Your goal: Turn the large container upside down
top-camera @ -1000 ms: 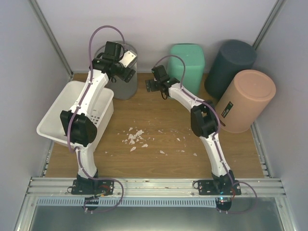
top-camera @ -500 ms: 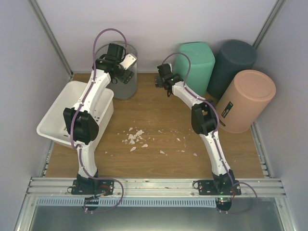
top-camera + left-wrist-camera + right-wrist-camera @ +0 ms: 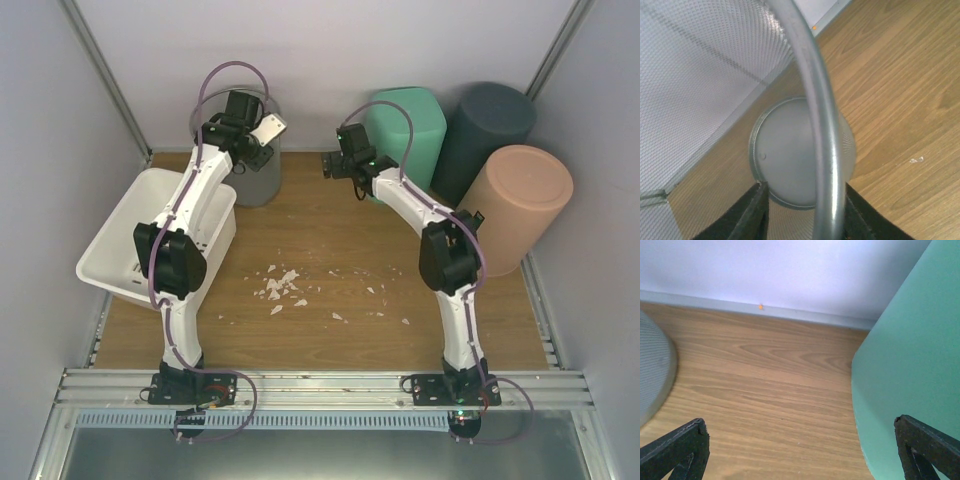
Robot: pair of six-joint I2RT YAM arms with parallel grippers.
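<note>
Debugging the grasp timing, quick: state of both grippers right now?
Left gripper: open, fingers straddling the mesh bin rim, not clamped.
Right gripper: open, empty, beside the green bin.

Reaches with the left arm (image 3: 190,215) straight away from its base, elbow at mid-length, wrist bent down at the far end. Points the left fingers (image 3: 754,217) downward, part-way apart, neither wide nor closed. Bows the right arm (image 3: 420,205) outward at the elbow, forearm angled back toward the middle. Holds the right fingers (image 3: 677,450) spread fully wide, aimed forward and well down.
</note>
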